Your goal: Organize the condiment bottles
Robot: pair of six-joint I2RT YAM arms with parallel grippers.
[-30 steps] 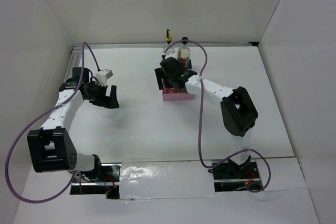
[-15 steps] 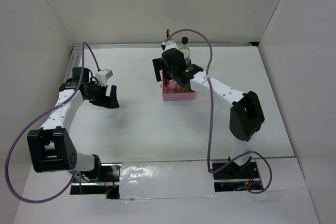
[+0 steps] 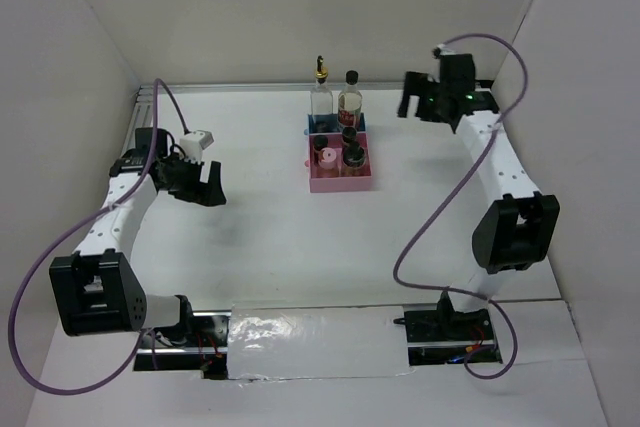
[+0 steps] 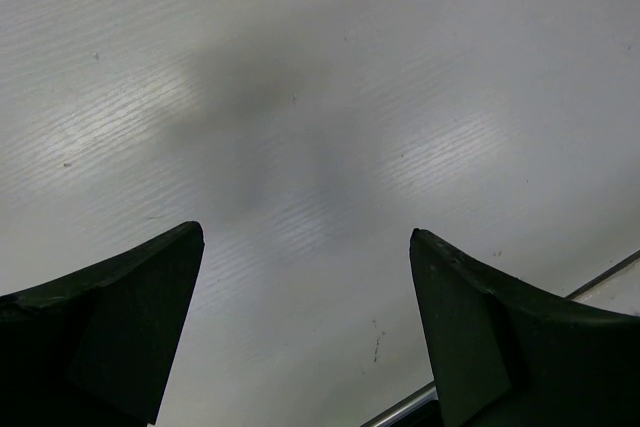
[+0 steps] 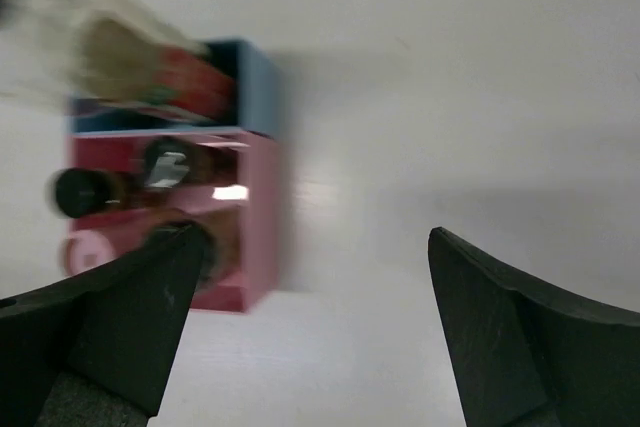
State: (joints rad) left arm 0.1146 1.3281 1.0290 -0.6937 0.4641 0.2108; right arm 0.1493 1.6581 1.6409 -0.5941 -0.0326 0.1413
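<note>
Two tall clear condiment bottles stand in the blue tray (image 3: pixel 335 125) at the back: one with a gold-black pourer (image 3: pixel 320 95), one with a black cap and red label (image 3: pixel 350 99). In front, the pink tray (image 3: pixel 340 183) holds dark-lidded spice jars (image 3: pixel 353 155) and a pink-capped shaker (image 3: pixel 327 158). My right gripper (image 3: pixel 415 97) hangs open and holds nothing, to the right of the bottles near the back wall. Its wrist view is blurred and shows the pink tray (image 5: pixel 258 237), the blue tray (image 5: pixel 256 87) and the red-label bottle (image 5: pixel 150 72) left of the fingers. My left gripper (image 3: pixel 205 185) is open over bare table (image 4: pixel 300 97).
White walls close in the table on the left, back and right. A metal rail (image 3: pixel 230 87) runs along the back edge. The right arm's purple cable (image 3: pixel 440 212) loops over the right part of the table.
My right gripper opened wide, lifted off the trays and swung right toward the back corner, uncovering bottles and jars. The left arm has not moved.
</note>
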